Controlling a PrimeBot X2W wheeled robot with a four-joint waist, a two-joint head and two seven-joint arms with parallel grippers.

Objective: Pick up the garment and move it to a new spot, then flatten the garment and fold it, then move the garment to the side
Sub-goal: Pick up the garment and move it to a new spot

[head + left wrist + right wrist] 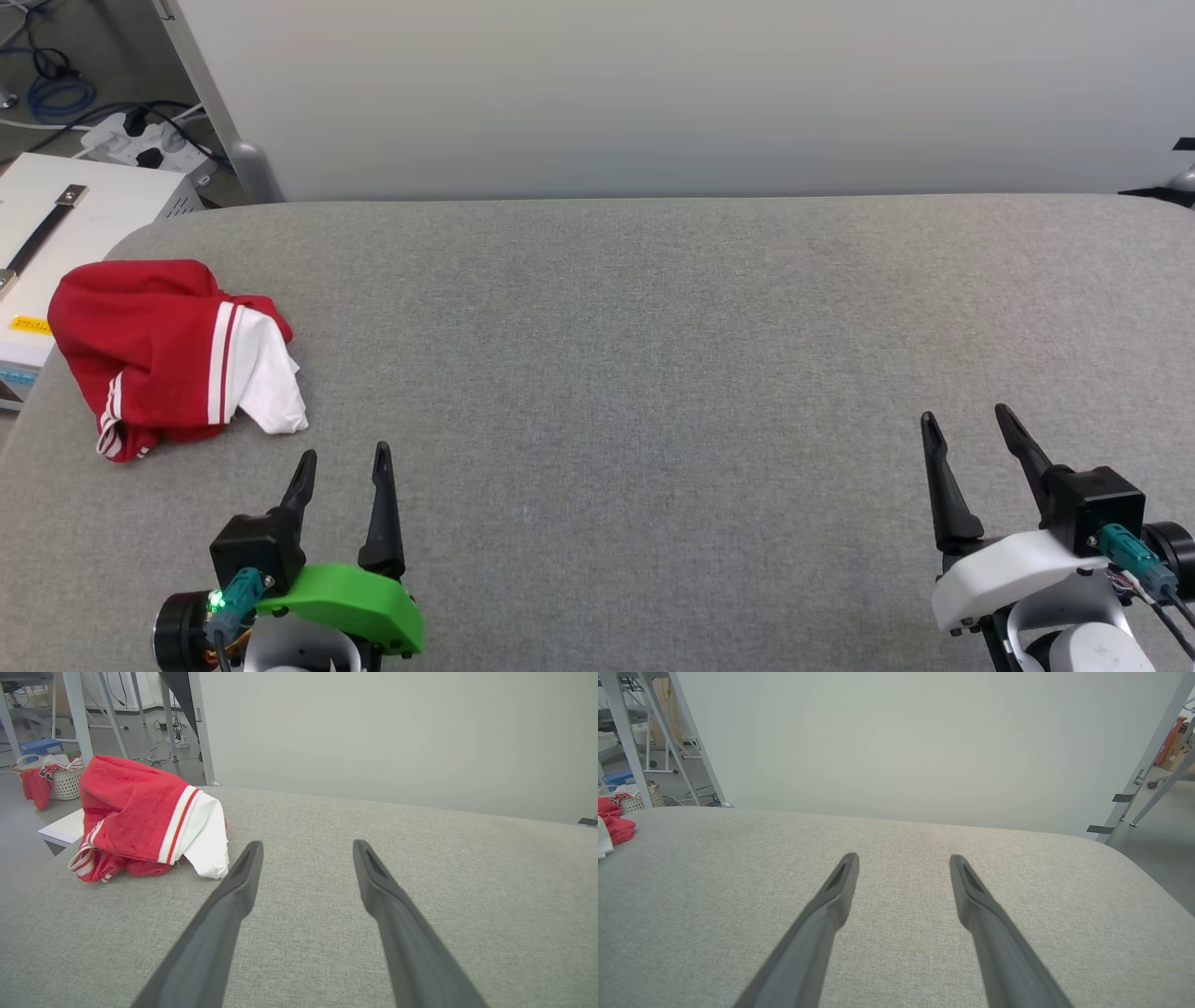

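Empty, wide-open left gripper [344, 452] and right gripper [965, 413] hover over grey cloth table [653, 373], garment [159, 350] bunched far-left, pale wall [653, 93] behind.

Red, white-striped garment [154, 350] on grey table [653, 373].

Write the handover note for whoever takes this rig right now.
Left gripper: open, empty, close to the garment but not touching it.
Right gripper: open, empty, above the right side of the table.
Garment: bunched heap at the table's left edge.
Done: nothing, by the look of it.
Left: pick up, move, flatten, fold, set aside.
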